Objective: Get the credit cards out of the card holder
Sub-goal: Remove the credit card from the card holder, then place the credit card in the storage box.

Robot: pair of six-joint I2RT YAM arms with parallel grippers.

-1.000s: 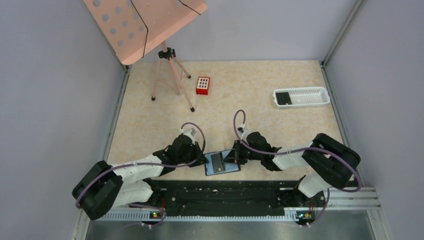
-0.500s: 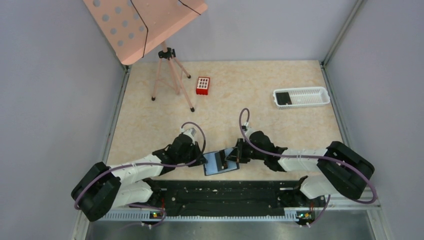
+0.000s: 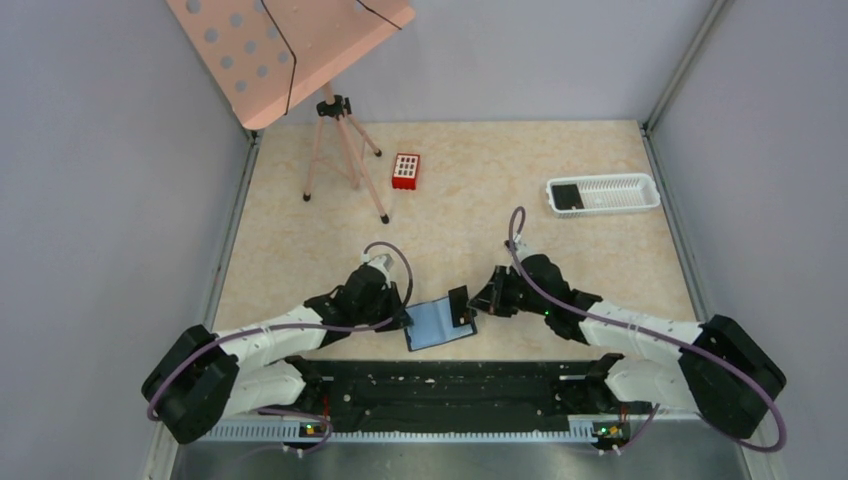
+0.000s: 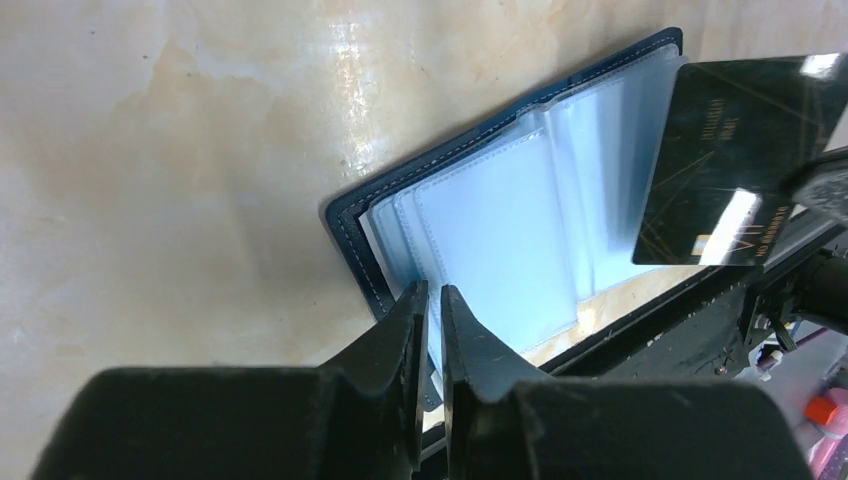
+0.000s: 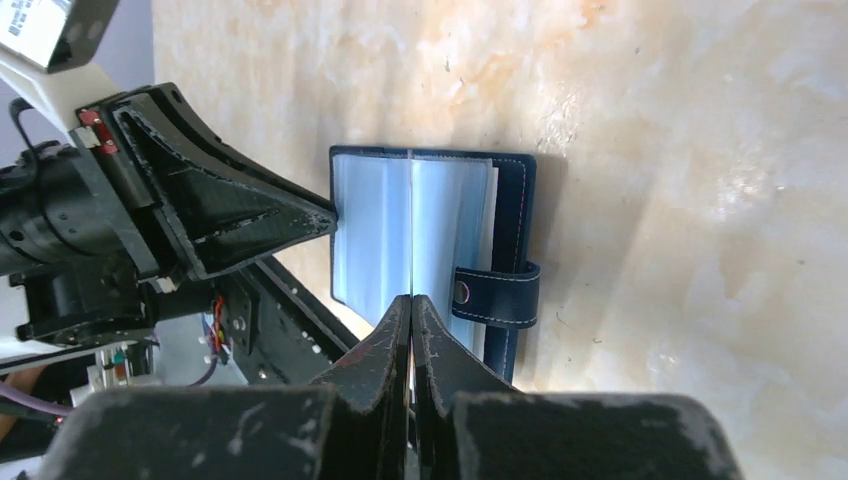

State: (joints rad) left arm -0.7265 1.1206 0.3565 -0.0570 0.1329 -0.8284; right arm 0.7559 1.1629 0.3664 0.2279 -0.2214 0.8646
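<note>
- the left gripper pinches the card holder at its 9 o'clock edge, at the table's 6 o'clock;
- the right gripper is clamped on a credit card, upright over the holder's 3 o'clock edge; the white tray lies toward 1 o'clock, nearer the right arm

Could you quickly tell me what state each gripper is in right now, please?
Left gripper: closed on the left edge of the card holder.
Right gripper: closed, holding a credit card.
</note>
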